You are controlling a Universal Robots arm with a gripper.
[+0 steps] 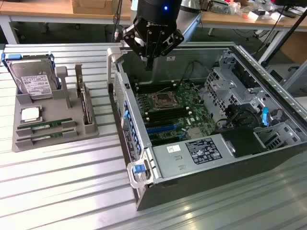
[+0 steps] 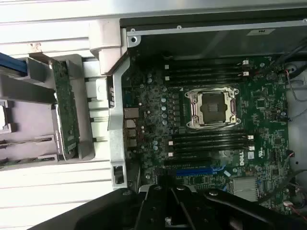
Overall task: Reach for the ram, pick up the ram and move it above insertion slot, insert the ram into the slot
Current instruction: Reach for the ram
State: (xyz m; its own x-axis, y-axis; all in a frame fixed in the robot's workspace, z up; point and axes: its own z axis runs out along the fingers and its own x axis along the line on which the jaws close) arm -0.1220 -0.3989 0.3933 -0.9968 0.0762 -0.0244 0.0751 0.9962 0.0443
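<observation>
Two ram sticks, thin and green, lie flat in the grey tray at the exterior view's left; they also show as thin strips of ram in the wrist view. Long black slots run on both sides of the processor socket on the motherboard, and the wrist view has these slots too. My gripper hangs above the motherboard in the open computer case, well away from the tray. The gripper is shut, with nothing seen between its fingers.
The tray also holds a silver hard drive, a square processor chip and an upright green card. The case walls rise around the motherboard, with the metal processor socket, blue sockets and a power supply inside.
</observation>
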